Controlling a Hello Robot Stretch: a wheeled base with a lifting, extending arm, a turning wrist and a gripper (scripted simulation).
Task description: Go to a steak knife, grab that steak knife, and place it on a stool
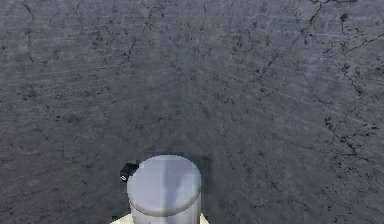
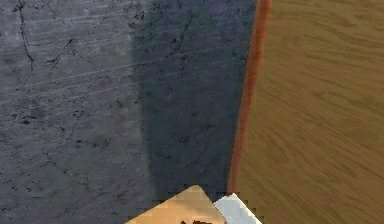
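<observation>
**STRETCH CLOSE ON DARK GREY SURFACE, WOOD GRAIN AT 3 O'CLOCK**

Fwd view: a dark grey cracked surface [image 1: 200, 70] runs edge to edge, w/ cracks thickest twd 1–3 o'clock. Can't tell if it's wall or floor. At 6 o'clock stands a grey cylinder [image 1: 164, 190] w/ a rounded, lighter top. A small dark bit [image 1: 128, 172] sits against the cylinder's 9–10 o'clock side.

Arm side view: the dark grey cracked surface [image 2: 70, 110] takes the 9 o'clock half, shaded darker down the middle from 12 to 6. A red-brown strip [image 2: 252, 95] slants from approx 1 o'clock down twd 6 and borders it. Past the strip, at 3 o'clock, lies a wood-grain surface [image 2: 320, 110]. At 6 o'clock a tan wedge [image 2: 182, 207] pokes up from the bottom edge, w/ a white piece [image 2: 240, 211] just beside it on its 3 o'clock side.

State of the pincer: can't tell. Where the steak knife is: can't tell, same for the stool.
</observation>
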